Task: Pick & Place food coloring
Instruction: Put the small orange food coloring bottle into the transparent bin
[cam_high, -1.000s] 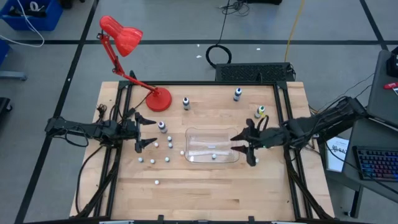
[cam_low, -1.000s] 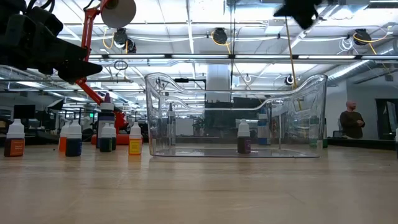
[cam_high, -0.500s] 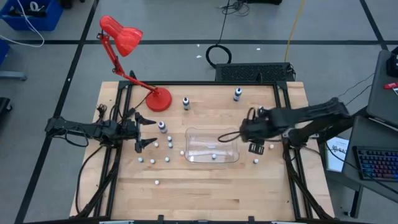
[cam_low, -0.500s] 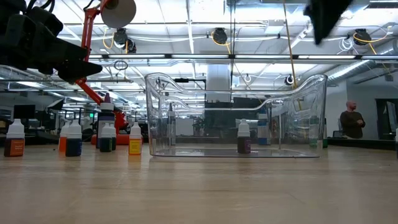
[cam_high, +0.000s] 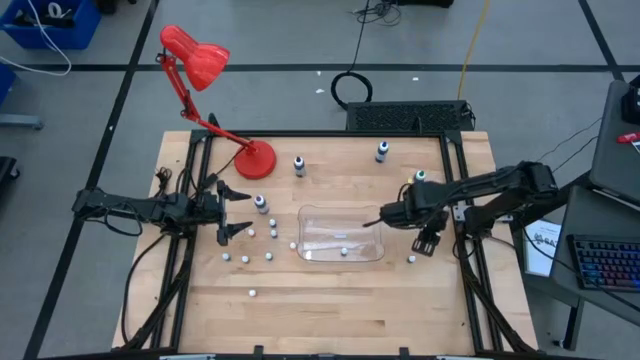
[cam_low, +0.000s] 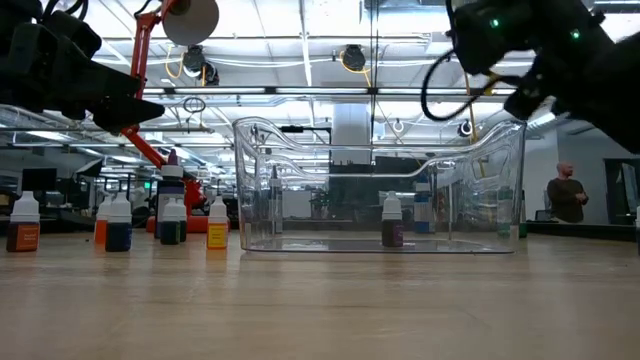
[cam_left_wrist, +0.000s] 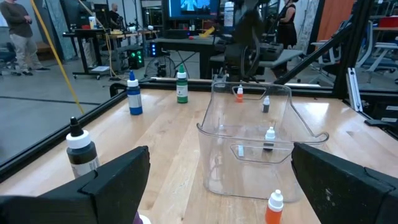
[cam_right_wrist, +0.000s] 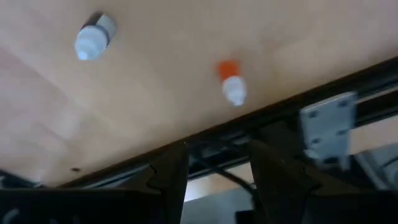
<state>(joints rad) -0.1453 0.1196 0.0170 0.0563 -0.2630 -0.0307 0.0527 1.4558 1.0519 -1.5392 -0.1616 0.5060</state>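
Several tiny food coloring bottles stand upright on the wooden table, left of a clear plastic container. One bottle stands inside the container. Two more stand beside its right end, an orange one and a dark one. My right gripper is just right of the container, above these two. It points steeply down, open, with nothing between its fingers. My left gripper waits open and level at the table's left, facing the container.
A red desk lamp stands at the far left corner. Larger bottles stand along the far side and by the left gripper. A black frame rail runs along the table's right edge. Bare wood lies toward the near edge.
My right gripper has drawn back from over the container's right end toward the table's right edge and sunk lower. It has tipped from level to pointing steeply down over the bottles right of the container. No bottle has moved.
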